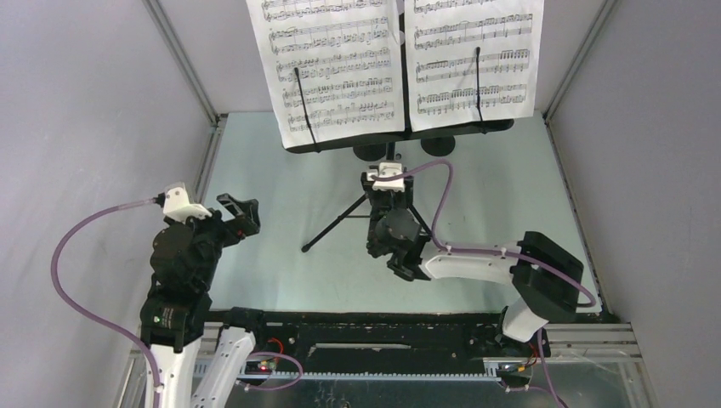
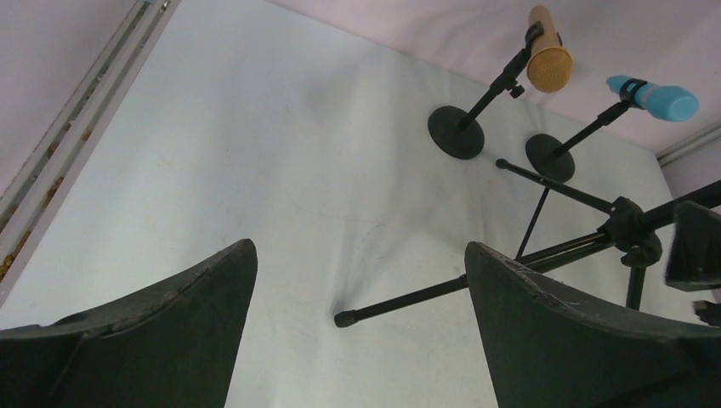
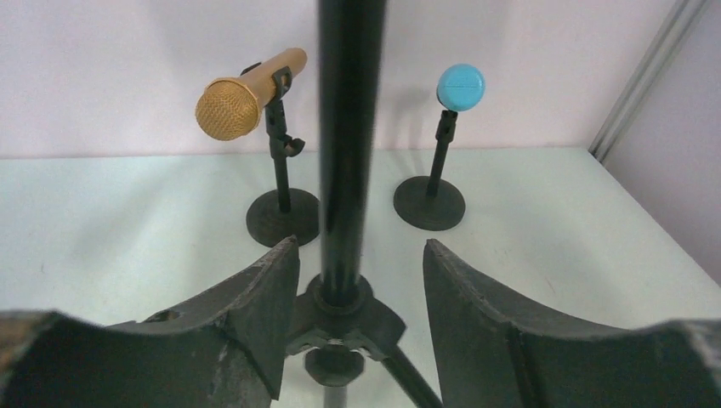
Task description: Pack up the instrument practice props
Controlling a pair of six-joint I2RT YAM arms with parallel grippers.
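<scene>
A: Where's the black metal tripod music stand (image 3: 349, 127)?
B: Upright mid-table. My right gripper (image 3: 361, 251) straddles its pole just above the leg hub, jaws apart, not clamped. My left gripper (image 2: 359, 248) hangs wide, empty.
A: Grip advice?
B: I'd centre the pole, close low by the hub and keep it vertical so the pages stay put.
A: Count?
B: One stand, two white sheet-music pages (image 1: 336, 68), two short black round-based holders (image 3: 283, 217), two toy microphones: tan (image 3: 246, 93) and light-blue (image 3: 461, 87).
</scene>
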